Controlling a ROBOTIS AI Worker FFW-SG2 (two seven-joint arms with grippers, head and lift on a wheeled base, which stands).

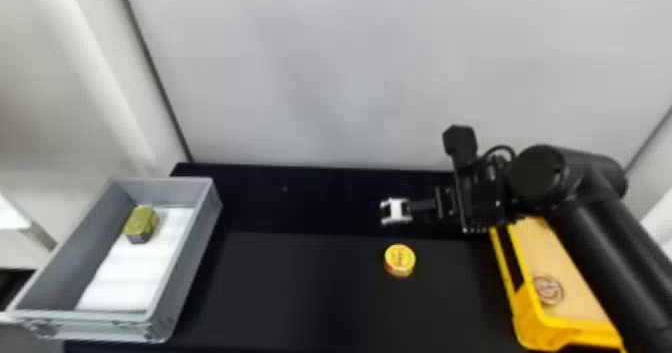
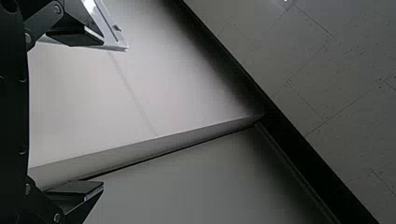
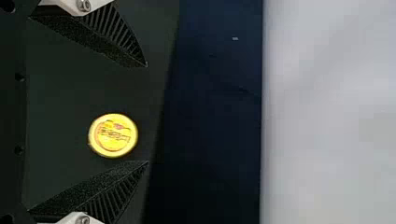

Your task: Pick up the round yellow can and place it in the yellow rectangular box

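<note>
My right gripper (image 1: 396, 212) hangs over the dark table, a little behind the round yellow can (image 1: 400, 260), which stands on the table top. In the right wrist view the gripper (image 3: 147, 113) is open, and the can (image 3: 113, 135) lies in line between its spread fingers, nearer the lower one, untouched. The yellow rectangular box (image 1: 520, 322) is at the right, partly covered by the right arm, with a tan base and a round mark inside. My left gripper (image 2: 102, 112) is open and holds nothing, parked facing a pale wall and ceiling.
A grey crate (image 1: 170, 297) at the left holds a white sheet and a gold-green block (image 1: 141, 224). The dark table (image 1: 300, 287) stretches between crate and yellow box. A pale wall (image 1: 320, 77) rises behind the table's back edge.
</note>
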